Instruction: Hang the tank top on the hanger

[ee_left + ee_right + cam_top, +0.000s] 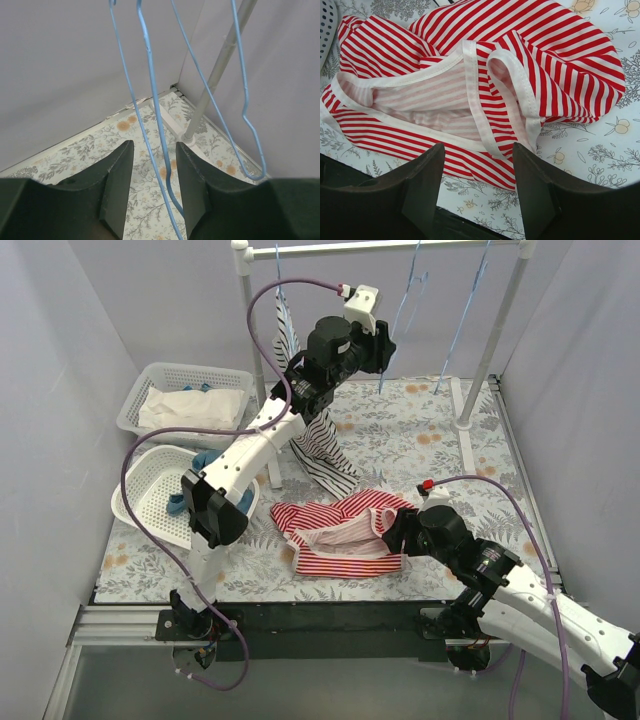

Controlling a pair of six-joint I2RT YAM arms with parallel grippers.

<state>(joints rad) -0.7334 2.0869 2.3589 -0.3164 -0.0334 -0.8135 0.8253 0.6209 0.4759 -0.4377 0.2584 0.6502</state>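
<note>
The red-and-white striped tank top (340, 530) lies crumpled on the floral table near the front; the right wrist view shows it with its white-edged straps (470, 75). My right gripper (397, 530) is open just over the top's right edge, with nothing between its fingers (477, 150). My left gripper (385, 352) is raised at the back by the rail. It is open, and the wire of a light-blue hanger (150, 75) passes between its fingers (154, 147). That hanger (405, 300) hangs from the rail.
A second blue hanger (465, 320) hangs further right (245, 100). The rail's right post (490, 340) stands at the back right. A black-and-white striped top (315, 435) hangs under the left arm. Two white baskets (150, 390) (135, 505) sit at the left, one holding teal cloth.
</note>
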